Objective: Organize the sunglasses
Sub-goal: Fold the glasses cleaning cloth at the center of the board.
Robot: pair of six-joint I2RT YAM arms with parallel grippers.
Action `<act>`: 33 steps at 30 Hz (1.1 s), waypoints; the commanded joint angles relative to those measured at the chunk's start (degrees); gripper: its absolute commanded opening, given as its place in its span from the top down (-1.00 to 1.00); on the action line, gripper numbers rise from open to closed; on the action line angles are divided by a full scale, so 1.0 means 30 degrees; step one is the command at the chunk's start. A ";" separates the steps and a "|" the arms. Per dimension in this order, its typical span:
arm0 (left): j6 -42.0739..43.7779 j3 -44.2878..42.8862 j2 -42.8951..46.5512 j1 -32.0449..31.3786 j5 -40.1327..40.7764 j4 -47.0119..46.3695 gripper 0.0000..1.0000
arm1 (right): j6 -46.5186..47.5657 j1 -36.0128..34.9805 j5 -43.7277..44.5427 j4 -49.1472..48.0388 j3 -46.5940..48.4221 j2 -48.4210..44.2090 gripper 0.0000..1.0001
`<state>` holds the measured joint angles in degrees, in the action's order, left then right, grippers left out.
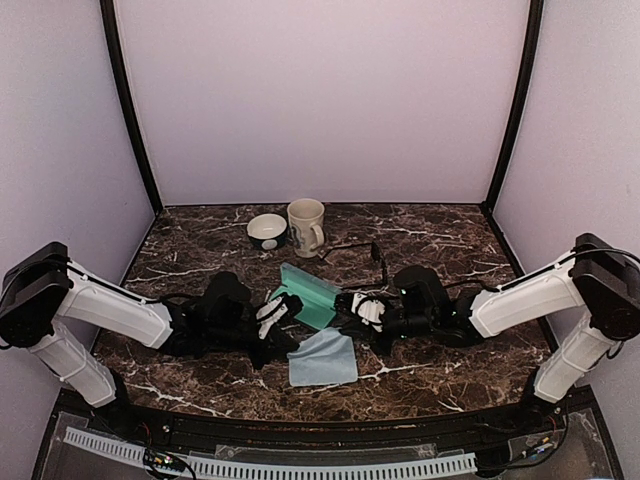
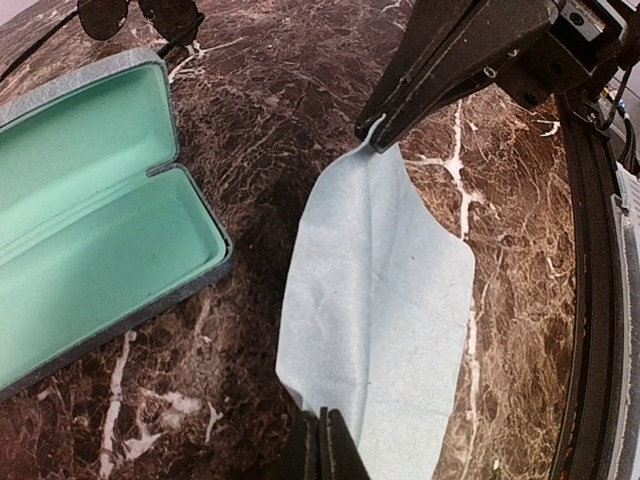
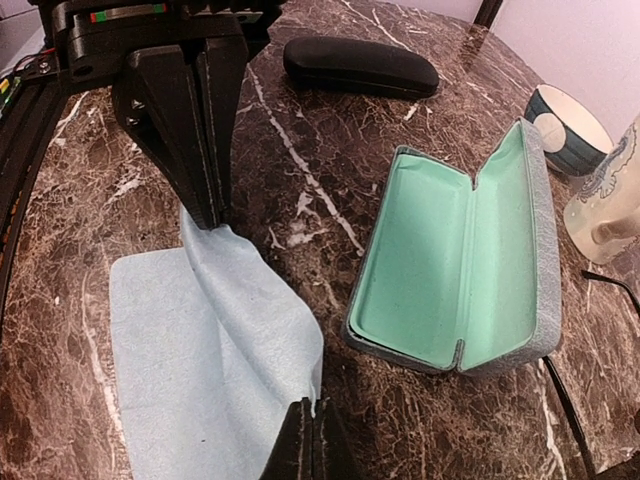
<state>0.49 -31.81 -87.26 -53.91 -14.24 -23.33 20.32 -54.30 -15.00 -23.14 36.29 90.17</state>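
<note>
Pale-blue cloth (image 2: 390, 300) lies mid-way along the front edge of the surface (image 1: 200, 250); left end effector (image 2: 322, 445) and right end effector (image 3: 310, 440) each pinched tight on opposite cloth edges; wire-framed sunglasses (image 2: 105, 15) rest beyond the open case (image 2: 90, 220), toward the back edge; second pair not made out. Judgement: bring both held ends forward and down to fold the cloth, then let go; keep it clear of the case wall.
</note>
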 commanded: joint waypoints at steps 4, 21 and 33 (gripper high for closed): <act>0.0305 0.0121 0.0151 -0.0215 -0.0247 -0.0781 1.00 | 0.0078 0.0156 0.0085 -0.0405 -0.0242 0.0221 0.98; 0.0466 0.0333 -0.0326 -0.0909 -0.0615 -0.0899 1.00 | -0.1127 -0.0200 0.0202 -0.1212 -0.0981 0.0940 0.97; 0.0431 0.0723 -0.0443 -0.1437 -0.0325 -0.0708 1.00 | -0.1948 -0.1066 0.0564 -0.1626 -0.1534 0.0588 0.94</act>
<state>1.15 -30.79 -88.20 -57.67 -15.42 -25.63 15.84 -56.45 -14.09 -25.41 32.64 92.60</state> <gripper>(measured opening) 0.005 0.030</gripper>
